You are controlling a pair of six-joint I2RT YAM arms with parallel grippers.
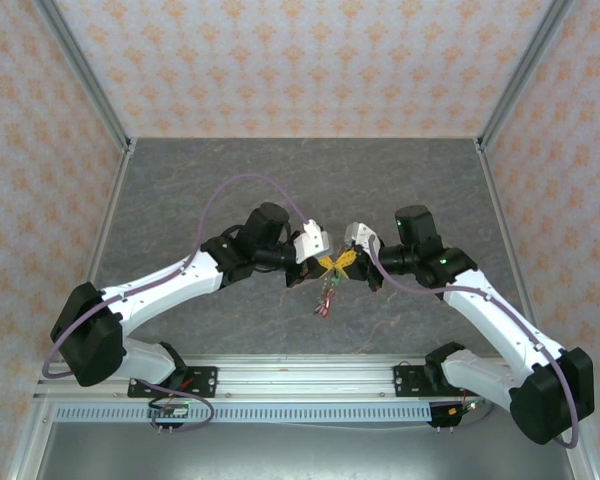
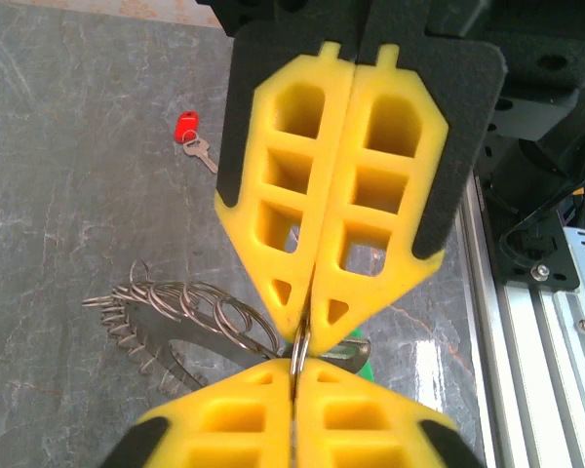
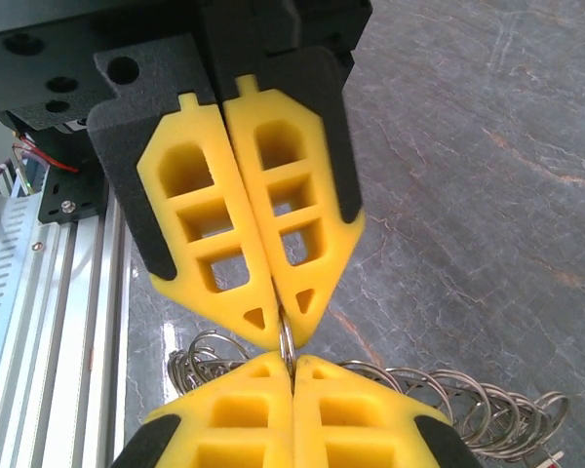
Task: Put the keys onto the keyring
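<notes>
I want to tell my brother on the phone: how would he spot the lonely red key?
Find the grey marbled table, then the keyring bristling with wire loops. Past it a silver key with a red head lies flat, all by itself, apart from the bundle.

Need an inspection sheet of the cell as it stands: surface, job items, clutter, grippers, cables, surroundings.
Surface: grey marbled tabletop, glossy.
Job's things: keyring, strung with split rings, held at the gripper tips; red key loose on the tabletop; green key head beside the tips.
Clutter: nothing seen.
Grippers: left gripper and right gripper both shut, tip to tip, pinching one small split ring.
Cables: purple cable along each arm.
Surroundings: patterned walls, aluminium rail.
</notes>
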